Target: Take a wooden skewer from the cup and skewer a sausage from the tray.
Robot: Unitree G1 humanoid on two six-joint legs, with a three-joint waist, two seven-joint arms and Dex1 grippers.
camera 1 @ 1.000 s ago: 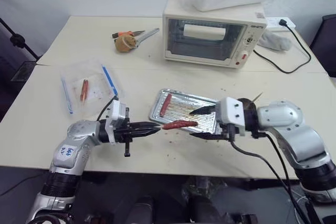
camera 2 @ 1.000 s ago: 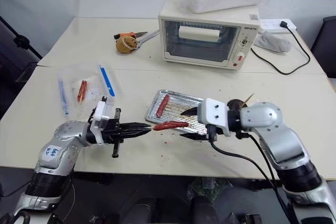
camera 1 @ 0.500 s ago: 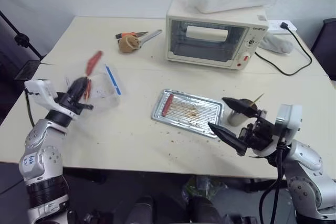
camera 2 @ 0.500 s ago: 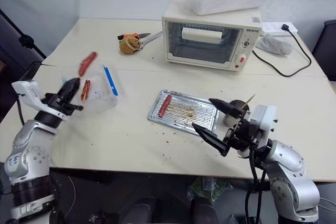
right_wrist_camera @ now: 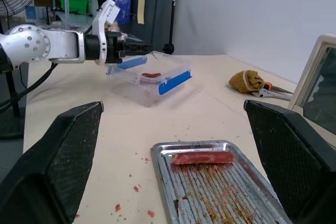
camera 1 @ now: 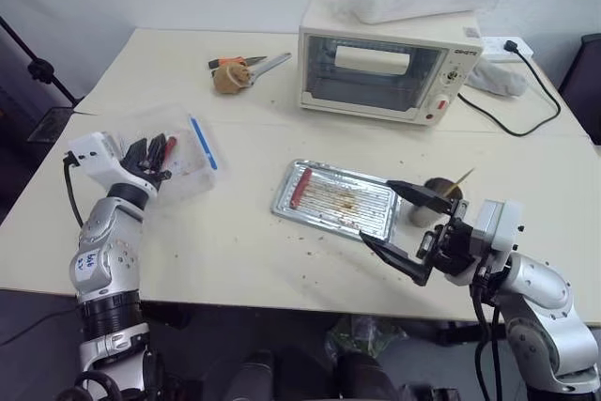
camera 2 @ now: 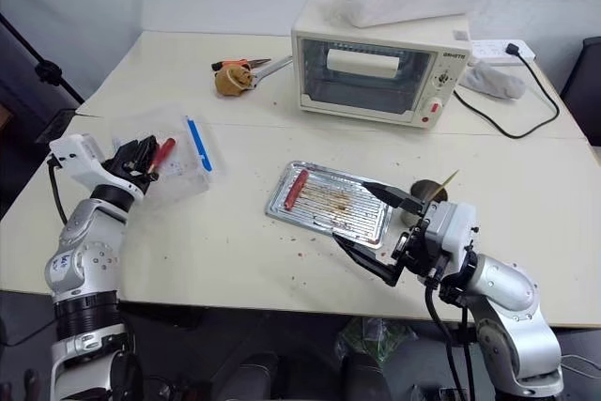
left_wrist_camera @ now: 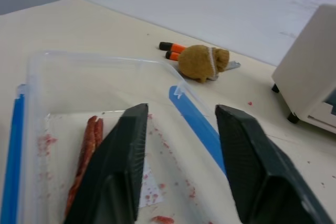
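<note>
- While your left gripper (camera 1: 150,157) hovered over the clear plastic container (camera 1: 192,171) at the table's left side, its two black fingers stood apart, and the left wrist view showed nothing between them.
- You had the sausage (camera 2: 162,154), the darker red one, inside that container, just beside the left fingers; I could not tell whether it touched them.
- You could also see thin orange sausages (left_wrist_camera: 86,150) lying on the container's floor, with red smears around them.
- A blue clip (camera 1: 199,143) ran along the container's side facing the tray.
- Your right gripper (camera 1: 376,211) was spread wide and held nothing, with one finger reaching over the tray's near right corner and the other at its far right corner.
- The tray (camera 1: 282,196) lay flat near the table's middle, its ribbed bottom crumbed and greasy.
- Only the paler sausage (camera 1: 299,187) rested on it, at the left end.
- The cup (camera 1: 441,190) stood upright just right of the tray, partly hidden behind your right gripper.
- The wooden skewer (camera 1: 460,177) leaned out of the cup, tip slanting up and to the right.
- Farther back, you had a cream toaster oven (camera 1: 376,68), with a brown lump (camera 1: 225,80) and an orange-handled tool (camera 1: 225,62) to its left.
</note>
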